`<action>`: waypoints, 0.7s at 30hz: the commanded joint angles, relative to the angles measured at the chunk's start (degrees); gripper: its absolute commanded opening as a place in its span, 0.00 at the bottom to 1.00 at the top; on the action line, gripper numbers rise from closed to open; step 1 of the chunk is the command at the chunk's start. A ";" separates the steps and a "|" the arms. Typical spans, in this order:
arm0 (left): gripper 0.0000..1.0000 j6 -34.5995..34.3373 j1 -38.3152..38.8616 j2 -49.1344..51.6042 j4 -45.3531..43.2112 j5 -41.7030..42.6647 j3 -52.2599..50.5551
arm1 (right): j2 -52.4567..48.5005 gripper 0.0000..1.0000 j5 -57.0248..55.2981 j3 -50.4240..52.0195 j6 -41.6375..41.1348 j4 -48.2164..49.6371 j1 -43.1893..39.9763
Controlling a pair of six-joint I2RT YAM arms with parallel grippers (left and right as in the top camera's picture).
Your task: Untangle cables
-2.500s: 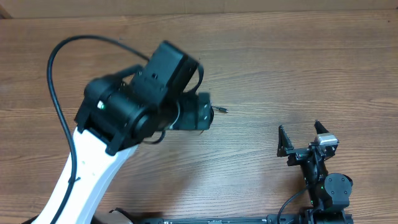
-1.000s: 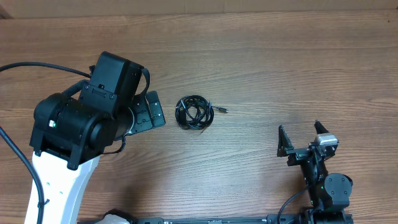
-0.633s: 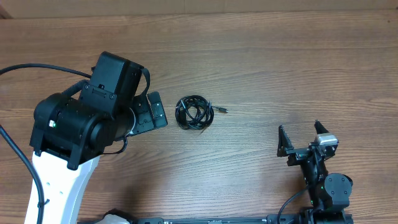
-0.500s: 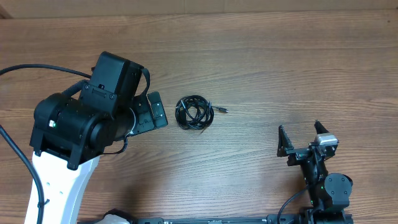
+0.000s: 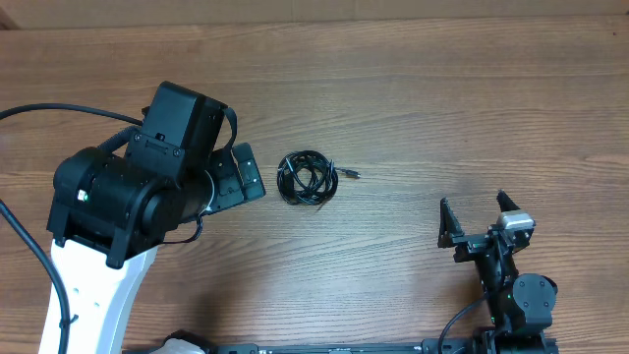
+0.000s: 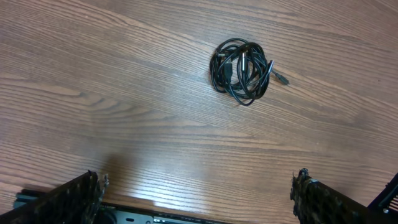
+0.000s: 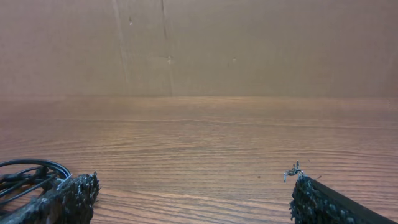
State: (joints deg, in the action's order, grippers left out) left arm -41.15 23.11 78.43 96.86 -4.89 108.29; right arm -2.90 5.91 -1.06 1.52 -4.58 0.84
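Note:
The cables (image 5: 307,178) lie as one tight black coil on the wooden table, with a silver-tipped plug (image 5: 352,174) sticking out to the right. My left gripper (image 5: 251,175) hovers just left of the coil, open and empty. In the left wrist view the cables (image 6: 242,62) sit ahead of the gripper (image 6: 198,176) and a little to its right, well clear of its wide-apart fingers. My right gripper (image 5: 473,202) rests open near the front right, far from the coil. The right wrist view shows that gripper (image 7: 193,180) holding nothing.
The left arm's thick black wire (image 5: 59,108) arcs over the table's left side. Black loops (image 7: 22,171) show at the lower left edge of the right wrist view; I cannot tell what they are. A brown wall (image 7: 199,43) stands behind the table.
Since the earliest frame the left arm has drawn back to the left, uncovering the coil. Over the last second almost nothing has moved.

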 commanded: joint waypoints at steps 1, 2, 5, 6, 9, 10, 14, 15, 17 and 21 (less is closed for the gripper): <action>1.00 -1.31 -0.33 -0.13 -0.07 0.48 -0.31 | 0.02 1.00 -0.46 0.57 0.28 0.22 0.28; 1.00 -1.29 -0.33 -0.13 -0.07 0.48 -0.31 | 0.02 1.00 -0.46 0.57 0.26 0.22 0.28; 0.99 -1.29 -0.33 -0.13 -0.07 0.48 -0.31 | 0.02 1.00 -0.46 0.57 0.26 0.22 0.28; 1.00 -1.29 -0.33 -0.13 -0.07 0.48 -0.31 | 0.02 1.00 -0.46 0.57 0.26 0.22 0.28; 1.00 -1.31 -0.33 -0.13 -0.07 0.48 -0.31 | 0.02 1.00 -0.46 0.57 0.26 0.22 0.28; 0.99 -1.29 -0.33 -0.13 -0.07 0.48 -0.31 | 0.02 1.00 -0.48 0.57 0.26 0.22 0.28; 0.99 -1.31 -0.33 -0.13 -0.07 0.50 -0.31 | 0.02 1.00 -0.46 0.57 0.26 0.22 0.28; 1.00 -1.29 -0.33 -0.13 -0.07 0.48 -0.31 | 0.02 1.00 -0.46 0.57 0.26 0.22 0.28; 0.99 -1.29 -0.33 -0.13 -0.07 0.48 -0.31 | 0.02 1.00 -0.46 0.57 0.28 0.22 0.28; 0.99 -1.31 -0.33 -0.13 -0.07 0.48 -0.31 | 0.02 1.00 1.29 0.59 0.24 0.59 0.28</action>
State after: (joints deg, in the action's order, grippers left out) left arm -41.69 23.11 78.43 96.84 -4.89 108.29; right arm -2.90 6.00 -1.06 1.52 -4.45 0.84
